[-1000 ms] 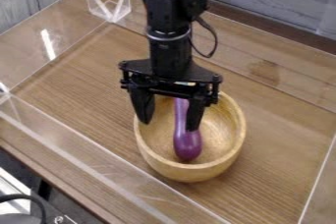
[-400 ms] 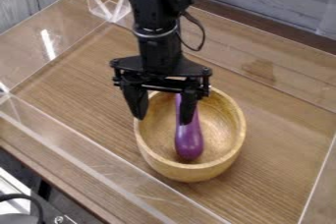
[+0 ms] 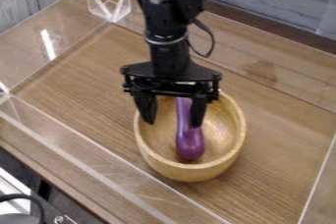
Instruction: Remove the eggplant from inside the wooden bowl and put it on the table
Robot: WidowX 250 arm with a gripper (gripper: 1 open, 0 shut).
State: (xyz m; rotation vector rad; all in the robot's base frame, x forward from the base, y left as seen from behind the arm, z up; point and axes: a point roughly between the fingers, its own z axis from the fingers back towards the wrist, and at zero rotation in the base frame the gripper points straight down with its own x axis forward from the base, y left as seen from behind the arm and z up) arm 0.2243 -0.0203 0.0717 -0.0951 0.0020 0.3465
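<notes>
The slim, glossy purple toy eggplant [image 3: 188, 138] lay inside the round, light tan wooden bowl [image 3: 234, 135], running from the rear wall of the bowl toward the front. Its rounded end rested on the bowl floor near the front wall, and its upper end sat between the two dark fingers of the black robot gripper [image 3: 171, 113]. The stem tip could not be seen, being hidden behind the gripper.

The jaws stood wide open, one finger on each side of the eggplant's upper part. No grip on the eggplant was visible; whether a finger touched it could not be determined. The gripper pointed straight down, with its fingertips reaching below the bowl rim at the rear of the bowl.

The bowl rested on the brown wood-grain surface [image 3: 92, 81], toward the near right portion of it. Low clear acrylic walls [image 3: 59, 33] bordered the surface on the visible sides.
</notes>
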